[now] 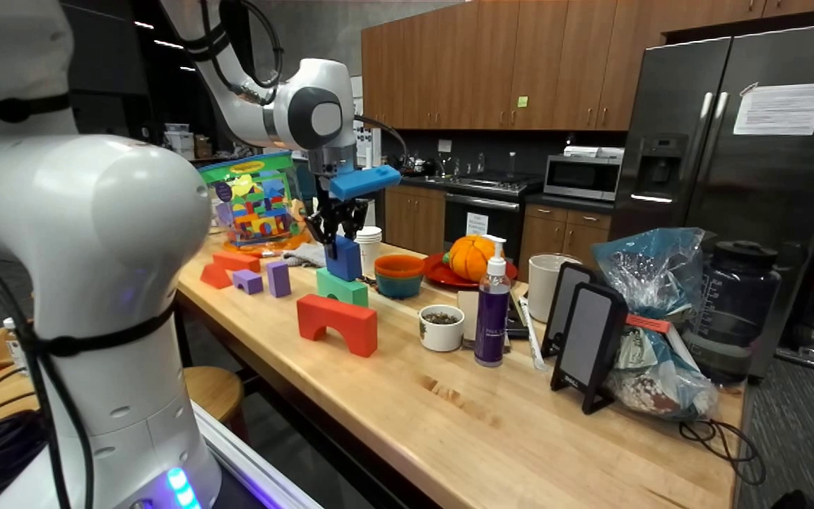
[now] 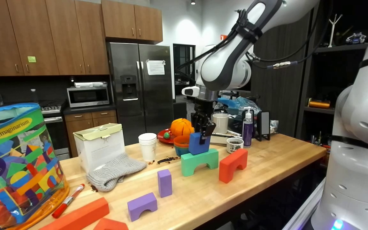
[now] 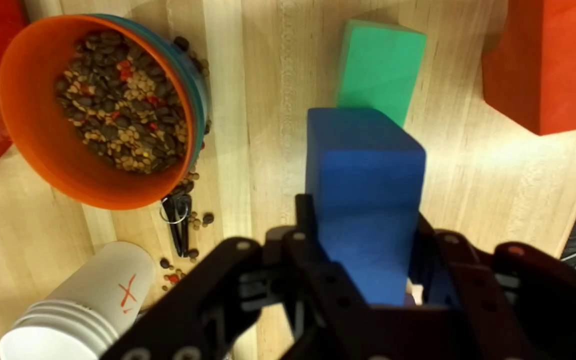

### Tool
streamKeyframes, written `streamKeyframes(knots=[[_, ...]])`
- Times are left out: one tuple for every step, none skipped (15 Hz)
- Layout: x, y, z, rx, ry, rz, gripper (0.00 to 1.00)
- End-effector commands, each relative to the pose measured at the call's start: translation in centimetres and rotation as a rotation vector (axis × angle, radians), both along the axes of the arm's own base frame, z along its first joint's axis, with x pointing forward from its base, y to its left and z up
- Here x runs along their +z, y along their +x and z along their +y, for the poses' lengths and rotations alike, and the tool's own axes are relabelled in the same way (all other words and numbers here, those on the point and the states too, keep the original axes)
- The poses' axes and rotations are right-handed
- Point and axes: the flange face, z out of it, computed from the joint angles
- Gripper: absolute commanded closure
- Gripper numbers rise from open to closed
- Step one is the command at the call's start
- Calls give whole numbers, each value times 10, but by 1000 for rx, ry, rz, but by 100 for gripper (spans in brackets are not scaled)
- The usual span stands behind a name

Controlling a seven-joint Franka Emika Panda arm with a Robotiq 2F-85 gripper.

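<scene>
- The blue block [image 3: 370, 190] is on or just above the green arch [image 3: 383, 70]; contact can't be told. In the wrist view the arch shows at its twelve o'clock.
- The gripper [image 3: 363, 220] pinches the block between its two fingers.
- By my judgement the grip is secure and the block is lined up roughly over the arch; letting go is not yet done.
- The arm [image 2: 216, 72] reaches out bent over the table [image 1: 449, 424], its gripper pointing down.
- Further out in the wrist view: red arch [image 3: 568, 70] at two o'clock, orange bowl [image 3: 28, 115] towards ten, paper cups [image 3: 103, 285] at eight.
</scene>
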Motion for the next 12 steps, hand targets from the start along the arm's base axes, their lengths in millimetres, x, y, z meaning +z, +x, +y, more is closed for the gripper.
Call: streamKeyframes(knots=[[3, 4, 3, -15, 4, -3, 84], [3, 3, 3, -17, 4, -4, 84], [3, 3, 4, -16, 4, -6, 84], [4, 2, 4, -17, 3, -4, 84], [3, 2, 4, -19, 3, -3, 46], [3, 2, 4, -18, 4, -2, 34], [3, 2, 4, -19, 4, -1, 29], [3, 1, 5, -18, 4, -1, 23], [4, 1, 5, -18, 4, -2, 18], [4, 1, 5, -17, 4, -2, 10], [4, 0, 5, -17, 4, -3, 5], [4, 0, 5, -17, 5, -3, 1]])
